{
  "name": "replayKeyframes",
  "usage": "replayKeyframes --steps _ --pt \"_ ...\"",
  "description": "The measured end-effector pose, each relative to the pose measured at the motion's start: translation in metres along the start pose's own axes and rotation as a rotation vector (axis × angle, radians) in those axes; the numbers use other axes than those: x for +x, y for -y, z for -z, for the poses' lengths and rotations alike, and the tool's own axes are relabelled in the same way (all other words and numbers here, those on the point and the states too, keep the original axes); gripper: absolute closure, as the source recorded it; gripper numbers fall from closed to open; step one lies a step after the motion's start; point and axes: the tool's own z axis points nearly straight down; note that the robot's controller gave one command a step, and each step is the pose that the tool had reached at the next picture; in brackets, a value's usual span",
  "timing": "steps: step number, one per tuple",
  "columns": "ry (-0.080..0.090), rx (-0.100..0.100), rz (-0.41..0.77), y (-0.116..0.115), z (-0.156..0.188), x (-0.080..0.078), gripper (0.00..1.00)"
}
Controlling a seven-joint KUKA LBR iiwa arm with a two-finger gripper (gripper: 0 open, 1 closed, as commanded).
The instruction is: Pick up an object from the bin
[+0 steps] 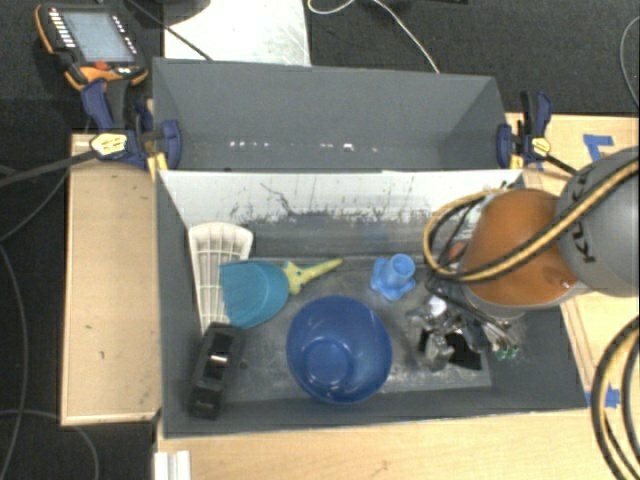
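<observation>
We can't tell if the gripper [445, 343] is open or closed — we'd square it over the nearby little blue cup [393, 276] first.

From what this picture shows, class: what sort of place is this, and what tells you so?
Most likely a robotics lab or test cell. A robot arm reaches into a grey metal bin holding a blue bowl and other small things, and a handheld teach pendant lies outside it.

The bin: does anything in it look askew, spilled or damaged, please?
Nothing looks spilled or broken. The white ribbed cup lies on its side near the left wall, against the teal scoop; the blue bowl stands upright.
</observation>
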Motion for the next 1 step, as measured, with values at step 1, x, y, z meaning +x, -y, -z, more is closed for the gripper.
replayKeyframes --steps 1 --pt "0.0 0.0 0.001 0.0 0.0 0.0 1.0"
